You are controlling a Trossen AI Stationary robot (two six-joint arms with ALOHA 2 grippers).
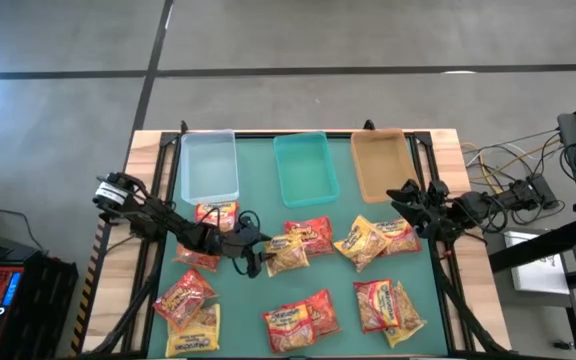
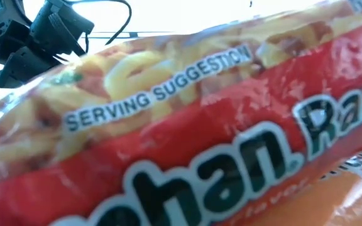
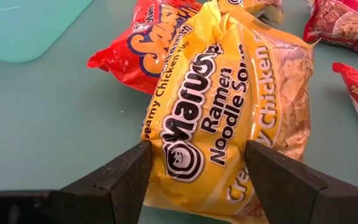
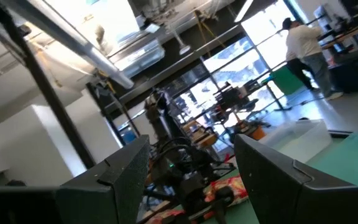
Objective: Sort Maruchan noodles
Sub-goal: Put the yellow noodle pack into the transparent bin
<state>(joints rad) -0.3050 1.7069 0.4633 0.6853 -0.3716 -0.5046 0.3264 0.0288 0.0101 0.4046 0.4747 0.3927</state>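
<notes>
The left gripper (image 3: pixel 196 171) has closed on a yellow packet (image 3: pixel 229 112) at mid-table, just left of the red packets (image 1: pixel 308 235). It should probably grip gently (crinkly film slips, and the brittle noodle block may crack) on the flat middle. The right gripper (image 4: pixel 191 165) waits open and empty, at the right by the tan tray (image 1: pixel 380 165).

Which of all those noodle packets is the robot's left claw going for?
The yellow Creamy Chicken packet near the table's middle: it alone sits between the left gripper's fingers. A red packet lies right against it; the other packets lie apart from it.
</notes>
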